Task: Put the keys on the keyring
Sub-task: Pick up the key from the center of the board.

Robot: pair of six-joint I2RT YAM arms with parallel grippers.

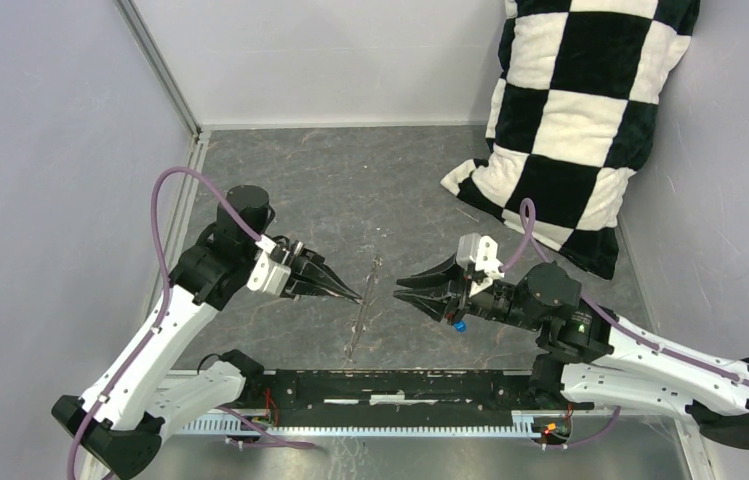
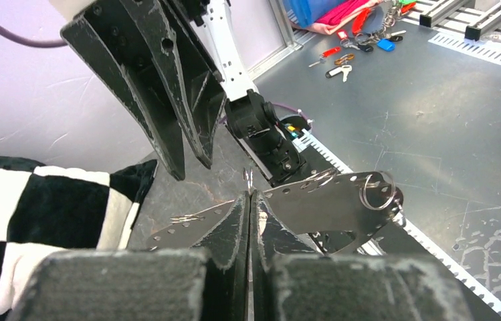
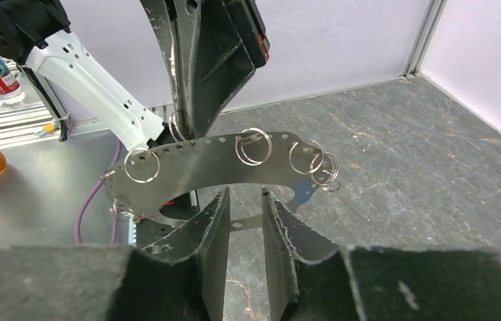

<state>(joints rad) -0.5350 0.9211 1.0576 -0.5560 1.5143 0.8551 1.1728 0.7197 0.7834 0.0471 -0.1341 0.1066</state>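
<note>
L gripper point(image 1: 356, 296) was shut, fingers point(image 2: 231, 227) pressed together on the upper edge of the keyring point(image 1: 359, 320), which stood upright off the table point(image 1: 350, 190) in that pinch. In the wrist views the keyring read as a flat curved metal plate w/ a row of holes and several small split rings point(image 3: 254, 146) threaded through, not a plain hoop. From above it showed edge-on, a thin line btwn the two grippers, long axis running near-to-far and leaning slightly right at the far end. Its broad face was turned toward the R gripper point(image 1: 397, 289).

R gripper's fingers point(image 3: 211, 234) stood part open w/ nothing btwn them, tips just short of the plate's face, lined up approx w/ its lower middle. The one key seen near the grippers, blue-headed point(image 1: 459, 325), sat below the R gripper, back toward its wrist — i.e. on the far side of the fingers from the keyring, and much nearer the R arm than the L. Couldn't tell if it lay on the table or hung from the gripper body.

Pose: L arm was angled in from the left, forearm raised, gripper pointing right and a little down. R arm lay low along the near right, gripper level and pointing left — nose to nose w/ the L. Probably the R arm would need to get hold of the key before anything could go on a ring.
</note>
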